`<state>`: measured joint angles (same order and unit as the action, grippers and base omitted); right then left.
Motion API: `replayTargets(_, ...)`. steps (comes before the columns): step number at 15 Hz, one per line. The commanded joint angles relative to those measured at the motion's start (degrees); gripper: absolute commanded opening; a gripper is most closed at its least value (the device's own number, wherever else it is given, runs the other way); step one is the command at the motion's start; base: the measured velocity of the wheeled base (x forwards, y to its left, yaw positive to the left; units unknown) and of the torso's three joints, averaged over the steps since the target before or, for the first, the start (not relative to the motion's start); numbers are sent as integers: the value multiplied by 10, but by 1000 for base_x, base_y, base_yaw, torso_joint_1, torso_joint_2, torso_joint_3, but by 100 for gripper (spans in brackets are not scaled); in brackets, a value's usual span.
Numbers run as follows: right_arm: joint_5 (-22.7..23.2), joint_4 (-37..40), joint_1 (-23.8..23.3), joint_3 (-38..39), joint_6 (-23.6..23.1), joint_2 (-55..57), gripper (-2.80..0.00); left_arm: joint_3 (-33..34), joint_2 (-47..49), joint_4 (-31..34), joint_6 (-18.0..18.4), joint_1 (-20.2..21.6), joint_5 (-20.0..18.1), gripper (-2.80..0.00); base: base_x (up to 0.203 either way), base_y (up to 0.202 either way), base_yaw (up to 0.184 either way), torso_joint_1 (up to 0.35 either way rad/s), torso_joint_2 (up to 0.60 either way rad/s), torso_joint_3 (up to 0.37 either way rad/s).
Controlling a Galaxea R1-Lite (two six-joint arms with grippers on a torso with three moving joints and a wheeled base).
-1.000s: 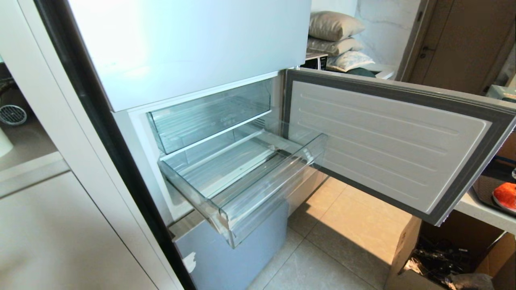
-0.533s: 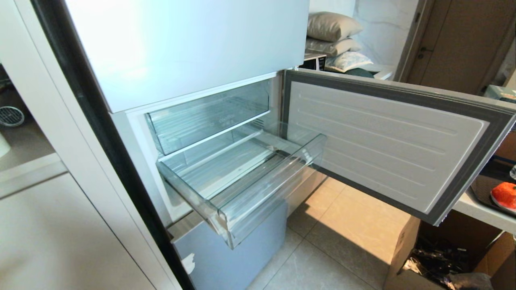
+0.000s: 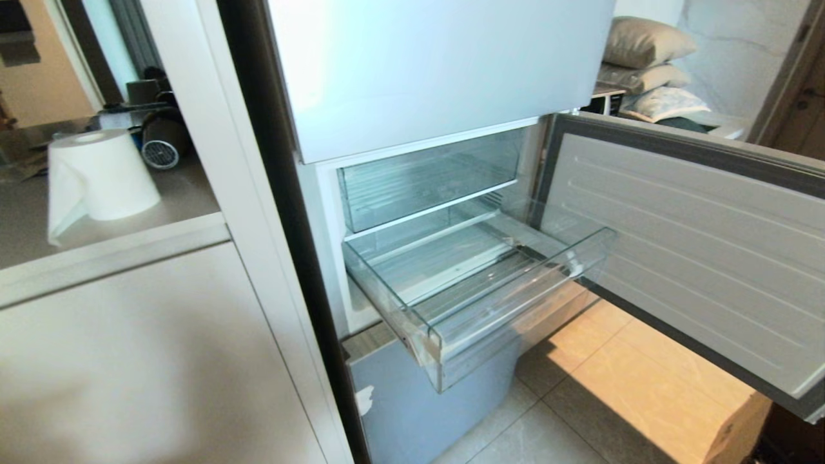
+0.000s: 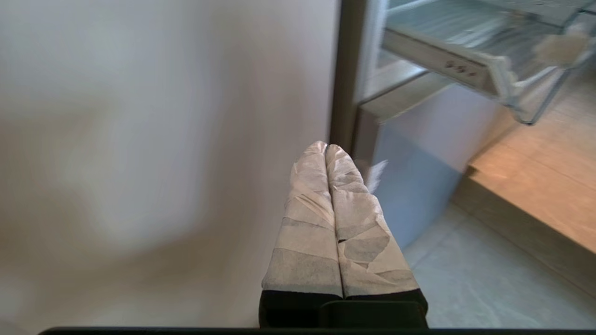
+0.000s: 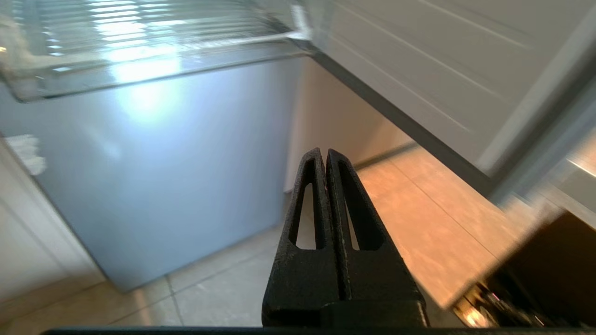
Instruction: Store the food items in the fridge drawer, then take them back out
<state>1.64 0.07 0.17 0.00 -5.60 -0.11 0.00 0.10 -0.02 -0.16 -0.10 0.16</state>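
Since a second ago the whole view has swung leftward, a camera move; a paper roll (image 3: 103,173) now shows beside the fridge. Drawer (image 3: 515,309) stands pulled out and empty, with no food in sight. Left claw (image 4: 326,148) and right claw (image 5: 324,153) hang pressed together, holding nothing. Storing looks not yet begun.
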Motion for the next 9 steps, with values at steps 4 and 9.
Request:
replayTargets(4, -8, -1, 0, 0, 19, 1, -280, 0, 1, -1, 0, 0, 0, -280, -1, -9, 175, 2, 3, 4)
replayTargets(9, -9, -1, 0, 0, 35, 5, -280, 0, 1, 0, 0, 0, 0, -280, 0, -10, 171, 4, 3, 5)
